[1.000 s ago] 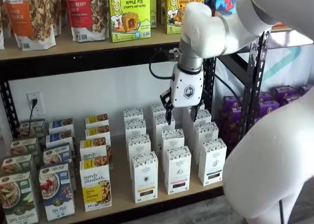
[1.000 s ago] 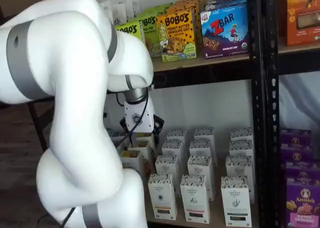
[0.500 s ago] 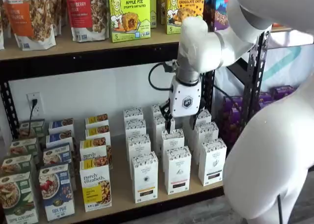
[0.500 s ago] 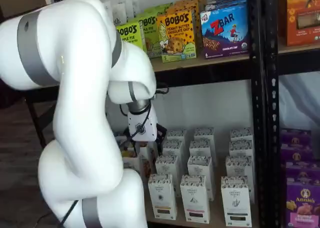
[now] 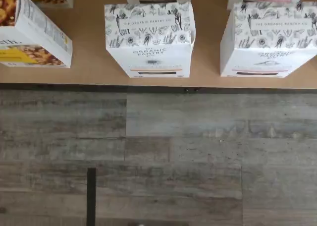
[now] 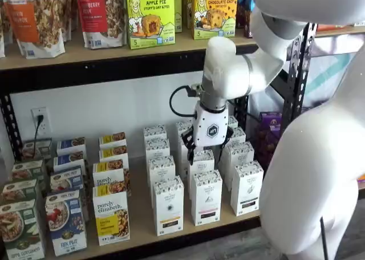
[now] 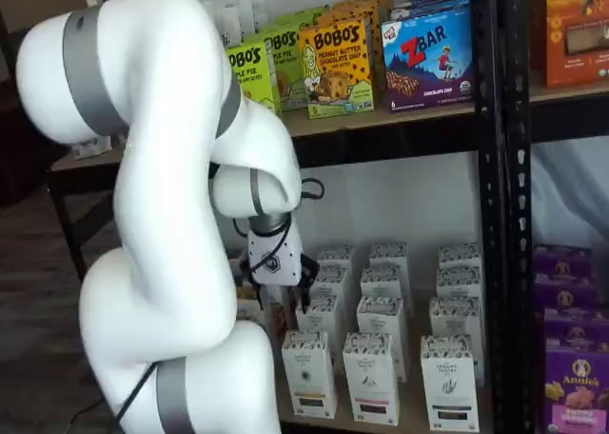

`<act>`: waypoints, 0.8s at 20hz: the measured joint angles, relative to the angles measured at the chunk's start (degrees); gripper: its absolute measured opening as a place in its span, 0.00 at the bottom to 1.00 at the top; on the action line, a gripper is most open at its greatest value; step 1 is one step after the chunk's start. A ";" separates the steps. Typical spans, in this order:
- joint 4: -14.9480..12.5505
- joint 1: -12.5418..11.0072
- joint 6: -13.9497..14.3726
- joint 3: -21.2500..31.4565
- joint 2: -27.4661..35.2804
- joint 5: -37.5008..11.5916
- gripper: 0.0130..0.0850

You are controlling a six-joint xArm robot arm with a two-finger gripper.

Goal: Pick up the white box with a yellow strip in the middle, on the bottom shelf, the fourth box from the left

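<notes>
The white arm (image 6: 296, 174) is filling the right side of the frame in a shelf view, its elbow bending at upper centre and the forearm pointing straight down. The gripper (image 6: 206, 149) is hanging at centre frame, white body upright, black fingers (image 6: 187, 141) splaying outward, jaws standing wide apart. A black cable is looping beside the wrist.

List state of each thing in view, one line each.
gripper: open, holding nothing, above the cartons
white box: upright, front row, untouched
bottom shelf: stocked, rows standing
purely elizabeth box: upright
Bobo's boxes: upright, upper shelf
</notes>
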 joint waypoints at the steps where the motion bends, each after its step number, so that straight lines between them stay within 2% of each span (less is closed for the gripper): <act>1: 0.32 -0.02 -0.31 -0.24 0.88 -0.50 1.00; 5: 0.76 -0.19 -0.99 -1.44 4.93 -3.08 1.00; 12: 3.23 -0.11 -3.35 -4.41 11.30 -6.33 1.00; 16: 3.26 0.18 -3.21 -6.26 14.74 -7.77 1.00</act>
